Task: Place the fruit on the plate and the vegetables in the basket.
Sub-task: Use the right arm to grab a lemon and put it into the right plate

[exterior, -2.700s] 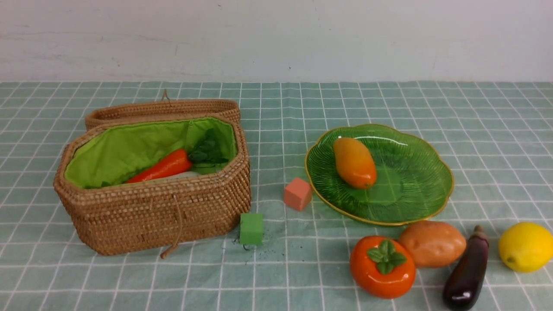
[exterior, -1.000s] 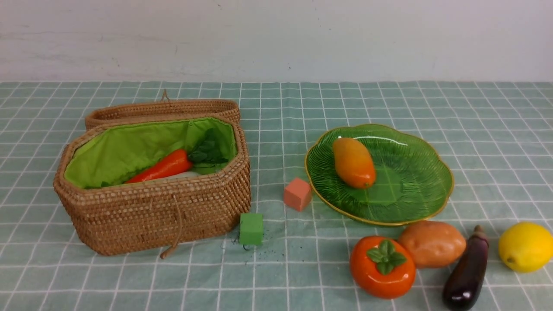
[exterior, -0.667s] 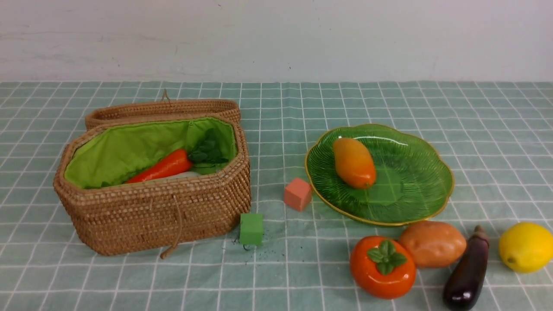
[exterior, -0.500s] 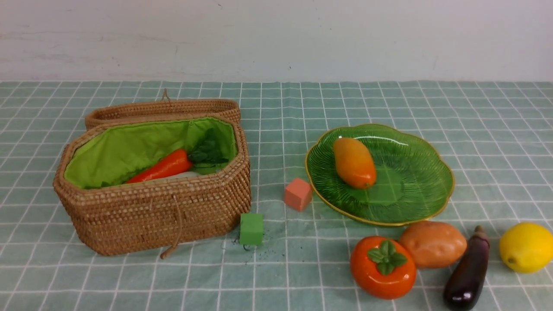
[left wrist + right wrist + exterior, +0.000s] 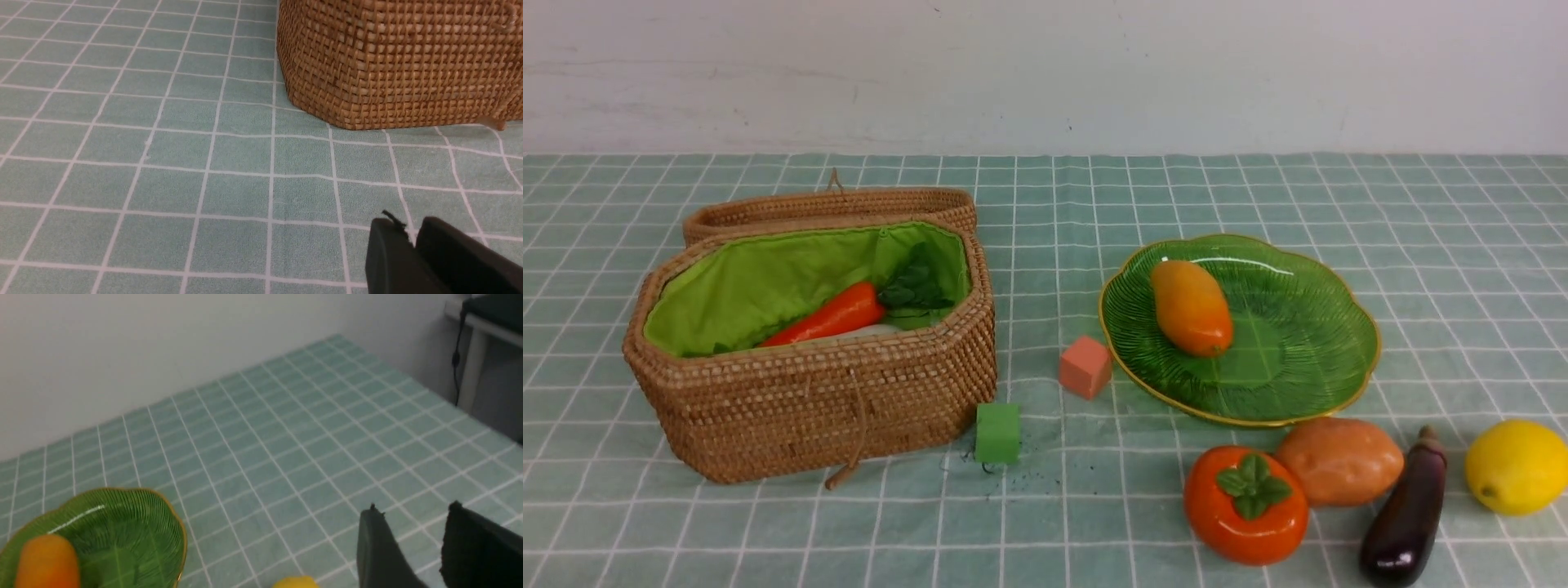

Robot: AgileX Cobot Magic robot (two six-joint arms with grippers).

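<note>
Basket (image 5: 809, 400) sits on the left half of the table (image 5: 1094, 204), lid open behind it, w/ carrot (image 5: 837, 314) and a bit of white radish (image 5: 866, 331) inside. Plate (image 5: 1307, 359) is on the right half, mango (image 5: 1192, 308) lying on it. Btw plate & the table's near edge: persimmon (image 5: 1245, 506), potato (image 5: 1339, 461) right beside it, eggplant (image 5: 1406, 514), then lemon (image 5: 1515, 467) nearest the right edge. Pink cube (image 5: 1085, 367) is just beside the plate's left rim. Green cube (image 5: 997, 433) is at the basket's near right corner. Left gripper (image 5: 408, 223) is low over the table near the basket wall, fingers barely parted, nothing btw them. Right gripper (image 5: 413, 509) has fingers clearly apart, empty, above the table near lemon & plate.
</note>
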